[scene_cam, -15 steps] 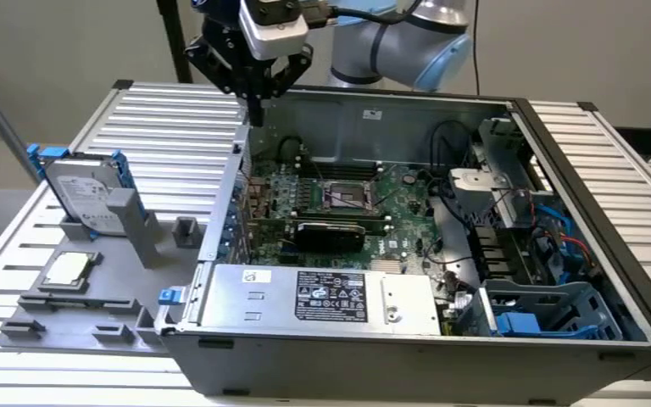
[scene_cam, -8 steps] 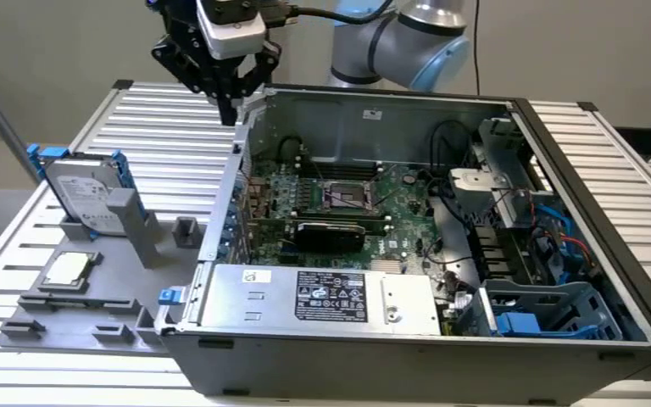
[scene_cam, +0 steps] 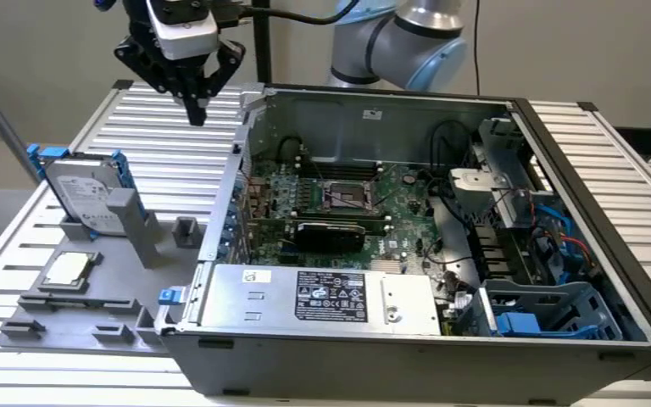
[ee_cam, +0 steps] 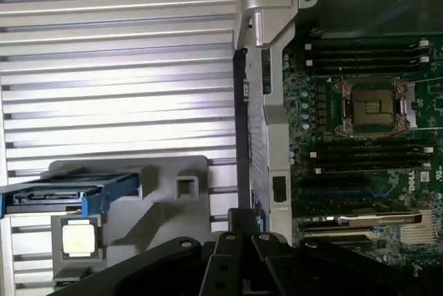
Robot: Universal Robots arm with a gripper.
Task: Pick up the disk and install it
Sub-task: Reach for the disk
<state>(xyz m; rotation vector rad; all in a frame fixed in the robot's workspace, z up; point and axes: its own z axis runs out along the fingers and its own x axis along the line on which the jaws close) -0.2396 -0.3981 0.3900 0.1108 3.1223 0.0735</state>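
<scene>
The disk is a silver-grey hard drive with a white label and blue side rails. It stands upright in a slot of the grey fixture at the exterior view's left. In the wrist view the disk shows edge-on. My gripper hangs high above the slatted table, behind the disk and beside the case's wall, well apart from both. Its black fingers point down, are shut and hold nothing.
An open computer case holds a green motherboard, a silver box with a black label and a blue drive cage. A small square chip lies on the fixture. Bare slatted table lies under the gripper.
</scene>
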